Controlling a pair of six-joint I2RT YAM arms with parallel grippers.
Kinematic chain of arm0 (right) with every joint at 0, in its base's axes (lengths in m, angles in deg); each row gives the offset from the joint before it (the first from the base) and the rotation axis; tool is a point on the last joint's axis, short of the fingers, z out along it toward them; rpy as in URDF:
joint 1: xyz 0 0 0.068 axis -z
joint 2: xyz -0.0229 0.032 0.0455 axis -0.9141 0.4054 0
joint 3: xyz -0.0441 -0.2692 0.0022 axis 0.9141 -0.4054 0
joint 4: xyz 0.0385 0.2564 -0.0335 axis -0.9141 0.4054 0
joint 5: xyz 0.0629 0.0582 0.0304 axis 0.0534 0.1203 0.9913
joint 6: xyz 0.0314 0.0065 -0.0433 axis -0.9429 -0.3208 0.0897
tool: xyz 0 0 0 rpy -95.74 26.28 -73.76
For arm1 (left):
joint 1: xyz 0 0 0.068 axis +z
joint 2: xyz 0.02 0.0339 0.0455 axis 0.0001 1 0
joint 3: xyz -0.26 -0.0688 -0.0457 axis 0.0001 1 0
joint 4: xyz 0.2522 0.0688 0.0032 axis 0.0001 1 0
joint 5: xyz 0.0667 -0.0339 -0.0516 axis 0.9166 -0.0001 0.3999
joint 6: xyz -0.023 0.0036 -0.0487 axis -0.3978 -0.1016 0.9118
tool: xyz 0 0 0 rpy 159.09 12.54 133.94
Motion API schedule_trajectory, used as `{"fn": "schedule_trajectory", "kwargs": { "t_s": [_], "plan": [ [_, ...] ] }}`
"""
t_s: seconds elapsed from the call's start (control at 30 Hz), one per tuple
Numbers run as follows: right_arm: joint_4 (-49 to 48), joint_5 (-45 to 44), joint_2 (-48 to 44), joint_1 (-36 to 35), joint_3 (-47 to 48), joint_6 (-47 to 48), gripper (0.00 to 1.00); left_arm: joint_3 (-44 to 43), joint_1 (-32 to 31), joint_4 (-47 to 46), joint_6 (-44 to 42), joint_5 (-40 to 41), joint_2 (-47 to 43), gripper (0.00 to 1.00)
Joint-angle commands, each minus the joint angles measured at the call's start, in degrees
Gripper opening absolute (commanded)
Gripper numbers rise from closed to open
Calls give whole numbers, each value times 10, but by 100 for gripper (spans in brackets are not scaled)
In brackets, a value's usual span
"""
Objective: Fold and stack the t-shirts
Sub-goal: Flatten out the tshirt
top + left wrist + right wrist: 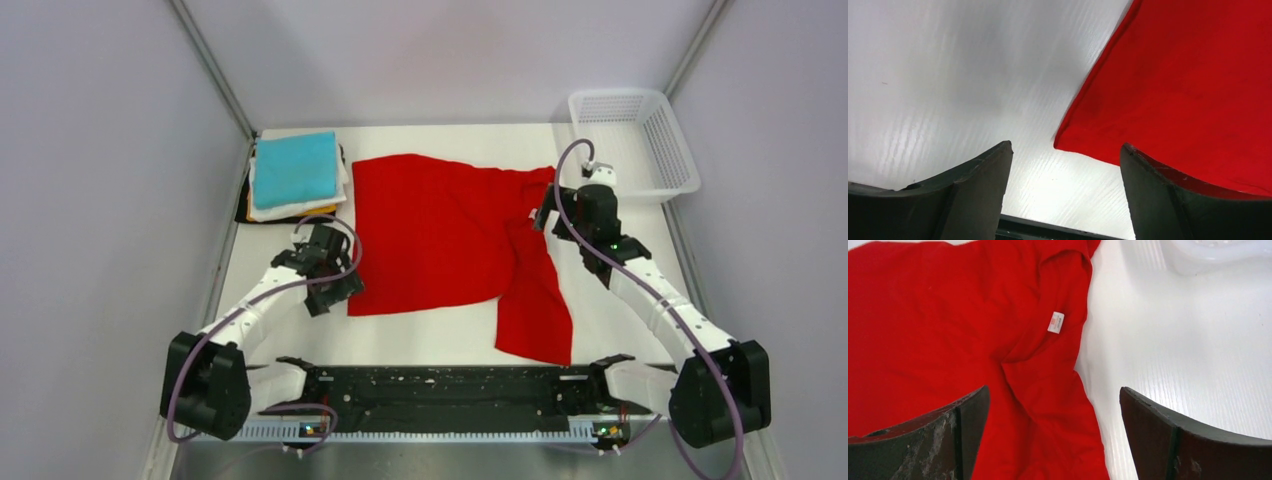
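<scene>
The red t-shirt (445,240) lies spread on the white table, its right part folded over and hanging toward the front edge. A stack of folded shirts (293,175) with the teal one on top sits at the back left; white, orange and black edges show beneath. My left gripper (333,285) is open and empty just above the shirt's near left corner (1068,142). My right gripper (548,212) is open and empty above the collar edge of the shirt (1048,365), whose white label (1056,322) shows.
A white mesh basket (632,140) stands at the back right, its rim in the right wrist view (1218,252). Grey walls close in the table on three sides. A black bar (440,390) lies along the front edge.
</scene>
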Motion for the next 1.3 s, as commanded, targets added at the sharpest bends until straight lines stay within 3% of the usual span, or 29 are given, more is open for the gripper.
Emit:
{"fn": "schedule_trajectory", "kwargs": {
  "t_s": [0.0,0.13,0.4,0.67,0.8,0.9,1.1,1.27],
  "plan": [
    [15,-13,-28,-3,-10,-9,99,12,-1,-34,26,-39,30,78],
    [20,-15,-33,-3,-11,-8,99,22,-2,-60,29,-68,70,65],
    [43,-37,-41,-2,-22,-11,99,21,-4,-53,17,-72,114,58],
    [79,-65,-48,-3,-24,-30,99,-4,-20,-60,5,-80,170,37],
    [105,-58,-53,-2,-24,-36,99,-19,-22,-61,3,-66,200,16],
    [184,-7,-48,-4,4,-23,98,-29,-22,-57,5,-50,210,2],
    [367,-23,-33,-114,34,-72,96,-40,-21,-46,11,-13,190,0],
    [398,56,-70,-183,-39,-184,90,-48,-21,-48,8,2,159,0]
  ]
}}
